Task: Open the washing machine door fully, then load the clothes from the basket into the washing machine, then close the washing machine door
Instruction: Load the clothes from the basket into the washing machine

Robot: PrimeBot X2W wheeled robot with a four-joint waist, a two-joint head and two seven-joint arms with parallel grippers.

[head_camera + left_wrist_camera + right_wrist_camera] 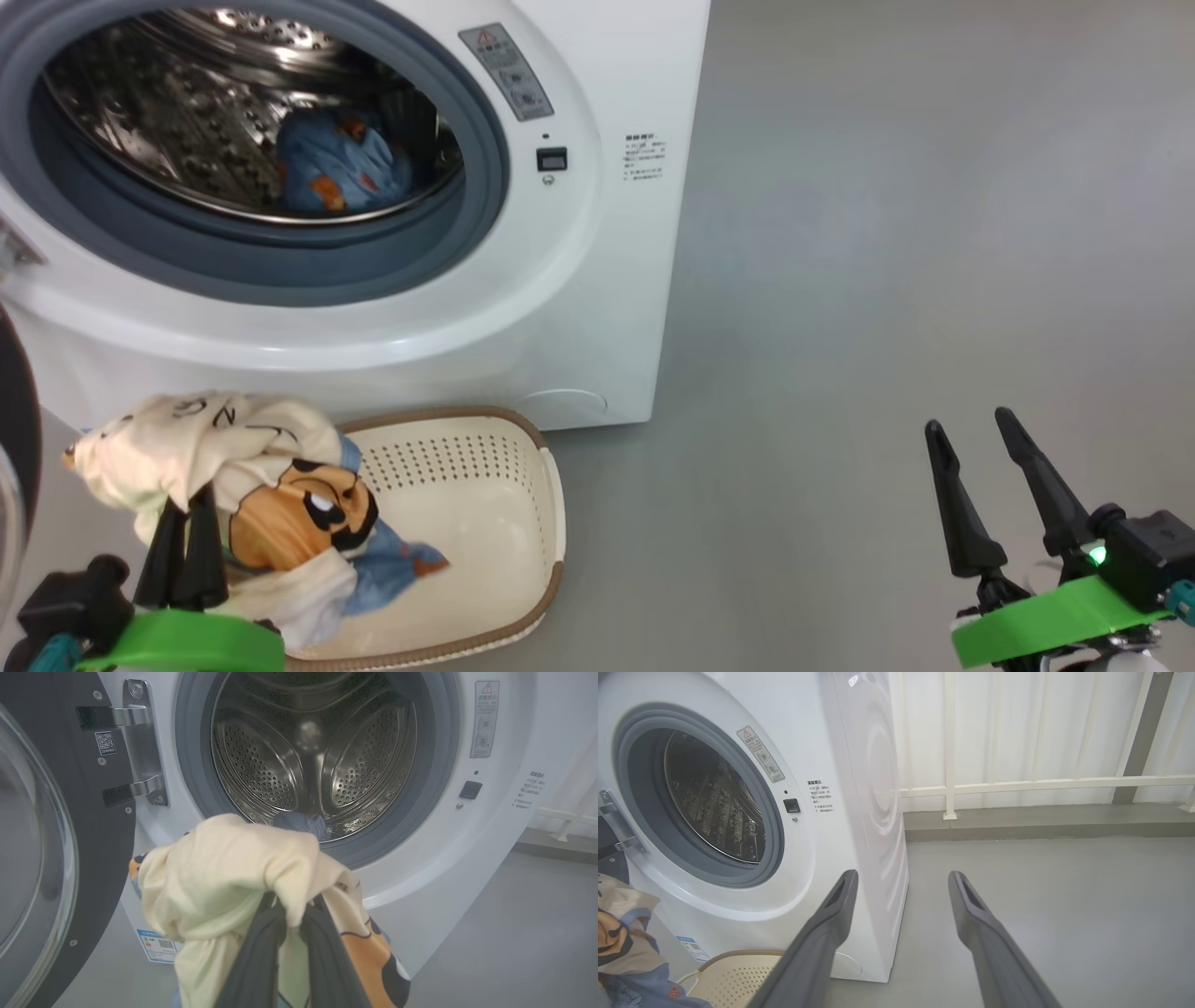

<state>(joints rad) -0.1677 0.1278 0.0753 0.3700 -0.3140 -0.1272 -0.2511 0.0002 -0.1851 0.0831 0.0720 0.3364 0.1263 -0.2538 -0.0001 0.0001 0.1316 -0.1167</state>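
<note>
Nearest the robot, the left jaws are closed tight, their dark fingers [203, 560] pinching a bunched cream garment with an orange cartoon print [205, 439], held up over the near-left end of the basket [467, 457]. The cloth bulges past the fingertips and droops back down beside them, so its long axis hangs roughly downward. A tail of light blue cloth [397, 560] hangs from it in the air over the basket. It looks like part of the same garment, though I cannot tell for certain. The right jaws stand wide and empty, fingers [962, 523] over bare floor [887, 280], well apart from the basket and off to the right of the washing machine [597, 280], so the left arm is clearly the nearer one. The basket sits on the floor just in front of the machine. Beyond it the drum mouth [317, 742] lies ahead of and above the left jaws, almost straight along the fingers in the left wrist view, with the grey-blue gasket [280, 271] as the lip to clear. The washing machine door [100, 858] stands swung open on the left. By count: one machine, one door, one basket, one blue garment with orange prints [341, 168] already lying in the drum, and one cream garment held.
</note>
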